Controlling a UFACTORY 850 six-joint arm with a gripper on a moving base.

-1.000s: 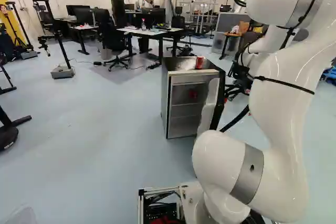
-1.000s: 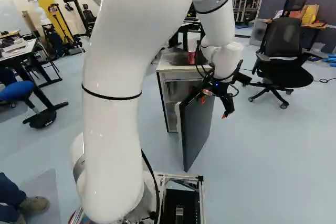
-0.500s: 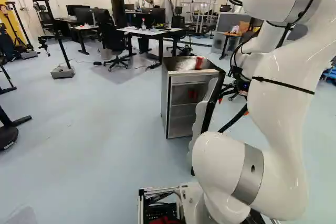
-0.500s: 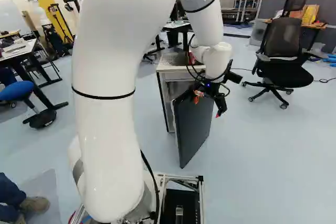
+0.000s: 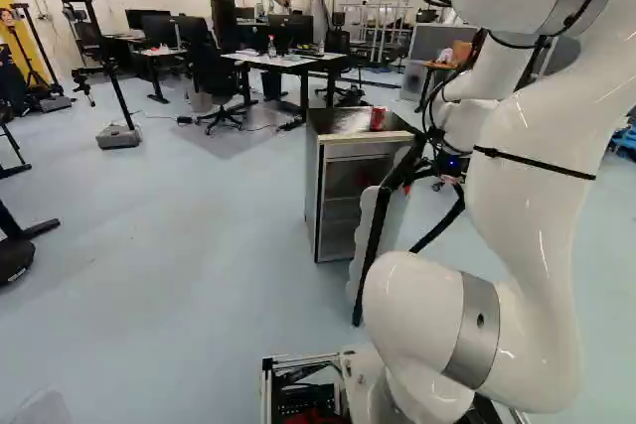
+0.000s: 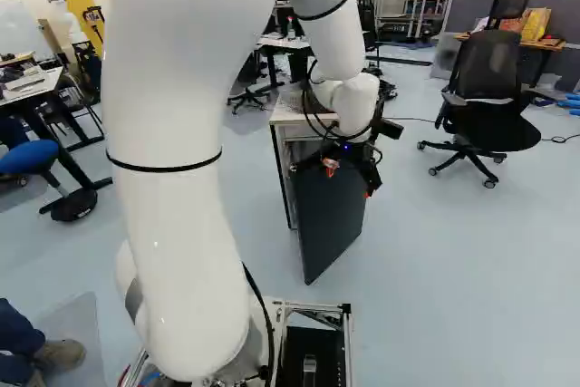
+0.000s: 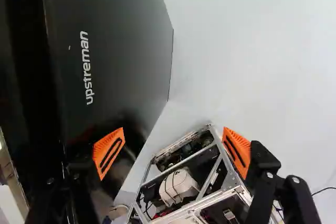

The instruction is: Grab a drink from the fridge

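In front of the open fridge (image 5: 315, 191), the black pincer (image 7: 174, 148) is spread, nothing between its orange pads, one finger close by the outer face of the fridge's dark door (image 6: 331, 215). Within the fridge, a dim reddish shape (image 5: 365, 178) may be the drink, too faint to be sure; farther up, a red can (image 5: 378, 118) stands upright on its top. A can like that, if full, should be fairly heavy, smooth and slippery when cold, its thin wall easily dented, so best held gently around mid-height.
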